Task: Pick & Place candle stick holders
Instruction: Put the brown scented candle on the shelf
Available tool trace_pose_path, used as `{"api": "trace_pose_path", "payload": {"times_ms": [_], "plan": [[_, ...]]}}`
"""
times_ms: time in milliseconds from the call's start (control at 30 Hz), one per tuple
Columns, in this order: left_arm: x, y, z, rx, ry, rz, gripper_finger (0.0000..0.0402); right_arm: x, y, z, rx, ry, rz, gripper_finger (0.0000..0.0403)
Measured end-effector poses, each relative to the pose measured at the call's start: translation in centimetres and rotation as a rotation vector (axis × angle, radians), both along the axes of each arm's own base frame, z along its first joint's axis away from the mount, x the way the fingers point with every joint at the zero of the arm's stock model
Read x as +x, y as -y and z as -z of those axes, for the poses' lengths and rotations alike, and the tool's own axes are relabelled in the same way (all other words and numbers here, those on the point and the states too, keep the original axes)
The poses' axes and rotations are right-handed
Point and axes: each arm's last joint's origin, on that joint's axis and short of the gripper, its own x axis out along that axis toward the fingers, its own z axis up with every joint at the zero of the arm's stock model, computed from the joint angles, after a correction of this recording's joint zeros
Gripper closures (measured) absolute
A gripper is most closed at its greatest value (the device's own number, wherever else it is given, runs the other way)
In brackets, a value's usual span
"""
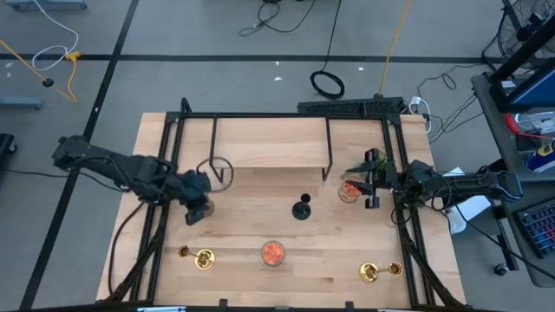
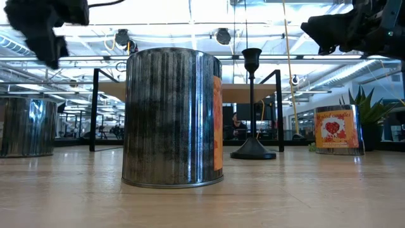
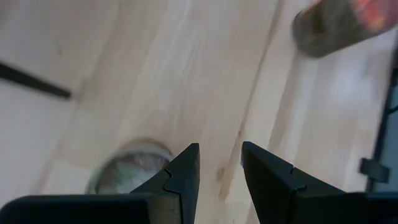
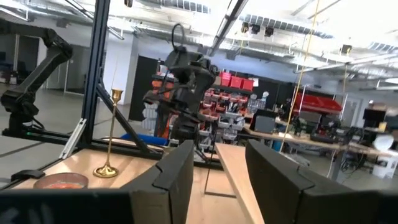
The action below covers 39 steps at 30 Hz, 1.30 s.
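Note:
A matte black candle stick holder (image 1: 301, 208) stands upright on its round base mid-table; it also shows in the low view (image 2: 252, 107). Two gold holders stand near the front edge, one at the left (image 1: 198, 256) and one at the right (image 1: 377, 272). The left one also shows in the right wrist view (image 4: 111, 134). My left gripper (image 1: 198, 210) hovers open and empty left of the black holder, over bare wood (image 3: 221, 168). My right gripper (image 1: 375, 189) hovers open and empty at the right, beside an orange-filled jar (image 1: 349, 191).
An orange-filled jar (image 1: 272, 252) stands at the front centre and looms large in the low view (image 2: 174, 117). A grey-filled jar (image 3: 130, 171) sits close by my left gripper. A green sprig (image 1: 368, 160) is at the back right. A black frame (image 1: 269, 117) borders the table.

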Motion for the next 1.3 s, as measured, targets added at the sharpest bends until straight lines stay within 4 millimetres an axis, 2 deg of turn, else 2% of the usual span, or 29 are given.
{"api": "trace_pose_path", "payload": {"times_ms": [333, 467, 700, 900, 1033, 1200, 1300], "plan": [[1.2, 1.9, 2.7, 0.028, -0.191, -0.095, 0.0277, 0.2, 0.0, 0.7, 0.010, -0.079, -0.002, 0.0257], [1.1, 1.9, 3.4, 0.102, -0.266, -0.113, 0.0277, 0.2, 0.0, 0.7, 0.009, -0.077, -0.002, 0.0257], [1.8, 2.0, 4.3, 0.175, -0.288, -0.171, 0.0277, 0.2, 0.0, 0.7, 0.037, -0.078, -0.008, 0.0257], [2.2, 2.2, 5.1, 0.166, -0.349, -0.155, 0.0278, 0.2, 0.0, 0.8, 0.039, -0.088, -0.008, 0.0257], [2.4, 2.4, 5.5, 0.176, -0.374, -0.098, 0.0306, 0.2, 0.0, 0.9, 0.039, -0.096, -0.008, 0.0258], [2.5, 2.4, 5.5, 0.179, -0.385, -0.050, 0.0385, 0.2, 0.0, 1.0, 0.040, -0.104, -0.008, 0.0257], [2.4, 2.4, 5.5, 0.179, -0.396, -0.052, 0.0389, 0.2, 0.0, 1.0, 0.040, -0.110, -0.008, 0.0258]]}}
